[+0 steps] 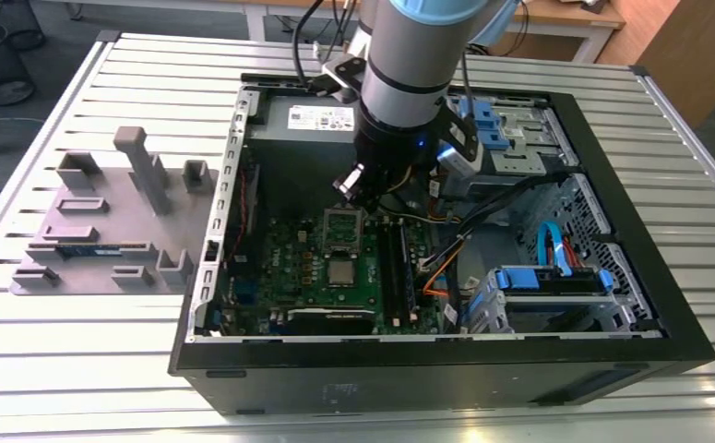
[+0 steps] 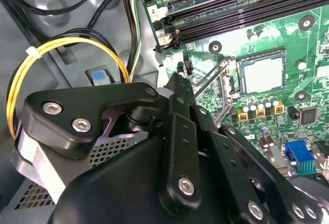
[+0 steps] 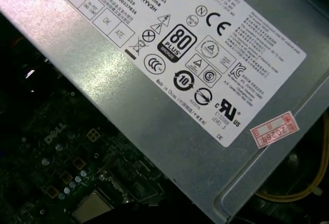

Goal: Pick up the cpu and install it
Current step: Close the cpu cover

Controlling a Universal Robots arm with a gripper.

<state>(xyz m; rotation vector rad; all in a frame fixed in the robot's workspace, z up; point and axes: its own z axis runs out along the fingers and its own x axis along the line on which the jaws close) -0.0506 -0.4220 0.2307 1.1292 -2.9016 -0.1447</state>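
CPU (image 2: 262,74) sits flat in motherboard socket (image 2: 230,78), silver top up, square so no long axis, edges parallel to socket frame. My gripper (image 1: 354,187) hangs above board (image 1: 320,277) beside power supply (image 3: 169,80); fingers shut, holding nothing.

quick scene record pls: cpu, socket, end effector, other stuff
cpu: silvery square chip, lying flat inside the socket frame on the green board; seen in the exterior view at
socket: metal frame around the chip, retention lever angled up beside it
end effector: black linkage above the board, apart from the chip; fingers shut on nothing
arm: over the open case, near the power supply
parts tray: grey holder on the slatted table, at the exterior view's left
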